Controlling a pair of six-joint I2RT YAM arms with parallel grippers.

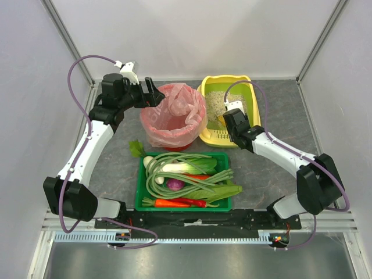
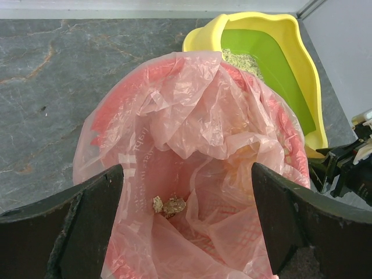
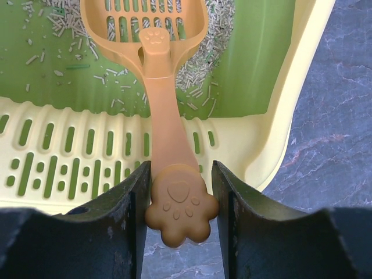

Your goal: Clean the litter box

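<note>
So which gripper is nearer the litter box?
Right. The right gripper is at the near slotted rim of the litter box, holding the orange scoop; the left gripper hangs open over the pink-bagged bin beside it.

Overhead camera looks down on all; both close wrist cameras share the litter box [image 2: 311,75]

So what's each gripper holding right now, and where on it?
Right gripper clamps the orange litter scoop at the paw-shaped end of its handle. Left gripper open above the bagged bin, holding nothing.

grey marbled tabletop [image 1: 285,110] inside white panel walls [image 1: 192,35] with aluminium corner posts [image 1: 318,38]
</note>
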